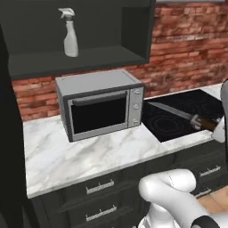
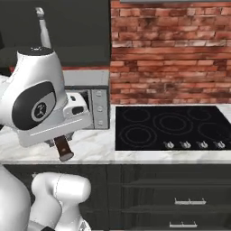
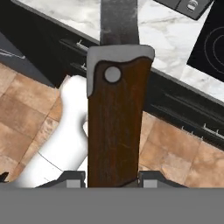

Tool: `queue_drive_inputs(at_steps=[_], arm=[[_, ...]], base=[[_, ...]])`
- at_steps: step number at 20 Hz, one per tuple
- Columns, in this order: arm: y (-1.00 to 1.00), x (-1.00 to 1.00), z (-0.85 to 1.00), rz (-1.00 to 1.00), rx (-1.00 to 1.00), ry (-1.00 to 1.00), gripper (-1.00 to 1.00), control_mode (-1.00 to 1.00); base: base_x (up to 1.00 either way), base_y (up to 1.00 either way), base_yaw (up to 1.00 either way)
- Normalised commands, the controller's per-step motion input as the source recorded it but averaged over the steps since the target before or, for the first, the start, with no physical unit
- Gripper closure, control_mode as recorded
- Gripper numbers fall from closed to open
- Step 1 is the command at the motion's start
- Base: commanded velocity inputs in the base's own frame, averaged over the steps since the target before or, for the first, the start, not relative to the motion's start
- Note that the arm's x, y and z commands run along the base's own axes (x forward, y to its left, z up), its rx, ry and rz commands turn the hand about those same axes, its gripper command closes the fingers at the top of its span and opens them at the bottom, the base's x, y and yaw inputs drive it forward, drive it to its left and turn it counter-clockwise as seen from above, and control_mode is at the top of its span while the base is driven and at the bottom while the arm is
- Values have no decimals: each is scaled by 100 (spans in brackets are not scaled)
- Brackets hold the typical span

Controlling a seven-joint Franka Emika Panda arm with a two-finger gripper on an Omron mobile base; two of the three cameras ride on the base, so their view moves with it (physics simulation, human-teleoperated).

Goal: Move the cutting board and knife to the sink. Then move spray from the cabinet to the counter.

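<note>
Left base view: spray (image 1: 69, 33) upright in cabinet (image 1: 133, 31); knife (image 1: 180, 114) above cooktop (image 1: 187, 109), handle cut off at frame edge.
Right base view: arm hides blade.
Hand view: end effector (image 3: 111, 178) clamped on knife handle.

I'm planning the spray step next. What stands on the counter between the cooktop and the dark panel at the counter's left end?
In the left base view a silver microwave stands there, next to the cooktop, with bare marble counter to its left.
</note>
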Motion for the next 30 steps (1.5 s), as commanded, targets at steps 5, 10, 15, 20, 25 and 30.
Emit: queue_drive_inputs(at_steps=[5, 10, 15, 20, 25, 30], arm=[[0, 0, 0, 0, 0, 0, 100, 100], [0, 0, 0, 0, 0, 0, 100, 100], [0, 0, 0, 0, 0, 0, 100, 100], [0, 0, 0, 0, 0, 0, 100, 100], [0, 0, 0, 0, 0, 0, 100, 100], [0, 0, 0, 0, 0, 0, 100, 100]], base=[[-9, -58, -71], [-5, -61, -71], [0, -13, -86], [0, -4, -92], [5, 0, -88], [24, 1, -77]])
